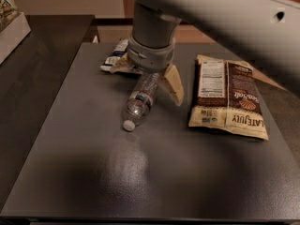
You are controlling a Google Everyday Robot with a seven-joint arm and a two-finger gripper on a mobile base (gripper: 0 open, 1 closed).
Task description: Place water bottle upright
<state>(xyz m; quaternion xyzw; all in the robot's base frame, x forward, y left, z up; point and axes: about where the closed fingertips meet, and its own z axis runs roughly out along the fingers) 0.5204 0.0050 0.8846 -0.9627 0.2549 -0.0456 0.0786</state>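
The water bottle lies on its side on the dark grey table, with its white cap pointing toward the near left. It is clear and ribbed with a narrow label band. My gripper hangs from the grey arm directly over the bottle's base end. Its beige fingers are spread: one finger is on the bottle's right, and the other is at the left by the blue bag. The bottle's base is hidden under the wrist.
A dark blue snack bag lies just behind the gripper. A large brown and cream snack bag lies flat to the right. A white box sits on the dark counter at the far left.
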